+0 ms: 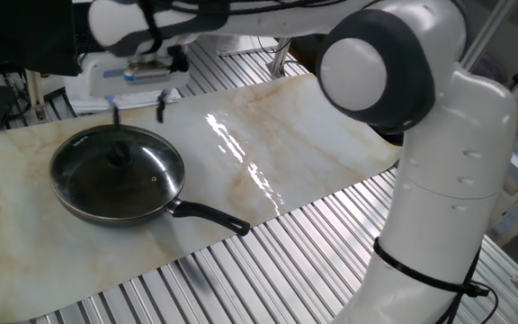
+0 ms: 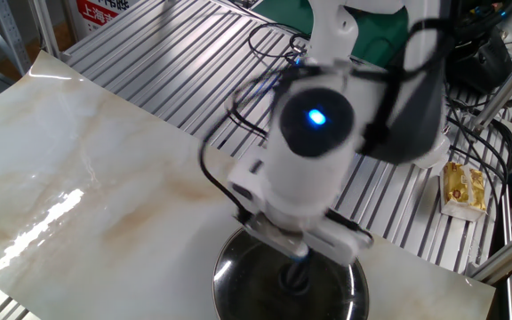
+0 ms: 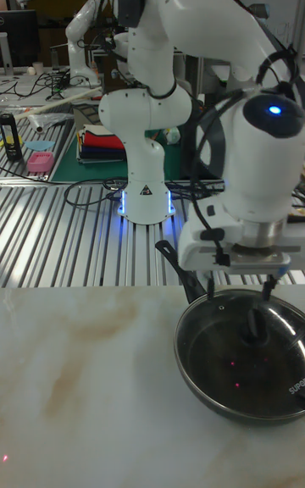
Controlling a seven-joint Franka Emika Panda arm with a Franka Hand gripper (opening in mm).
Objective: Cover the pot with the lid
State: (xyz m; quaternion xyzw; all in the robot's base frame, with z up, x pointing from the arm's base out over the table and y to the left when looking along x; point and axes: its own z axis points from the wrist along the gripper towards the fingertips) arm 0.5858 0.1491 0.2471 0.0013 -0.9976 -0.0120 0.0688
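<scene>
- Lid (image 1: 120, 162) sits flat on the pot (image 1: 97, 209), rim to rim, knob (image 1: 117, 155) centred; pot rests on the marble tabletop (image 1: 313, 144), handle (image 1: 209, 217) pointing away from the knob toward the tabletop's near edge.
- Gripper (image 1: 137, 110) hangs above the knob, clear of it, jaws apart and holding nothing.
- Judgement: cover looks done; the gap above the knob suits a clean retreat without nudging the lid.

Lid (image 1: 118, 167) on pot (image 1: 165, 209), claw (image 1: 138, 112) above
</scene>
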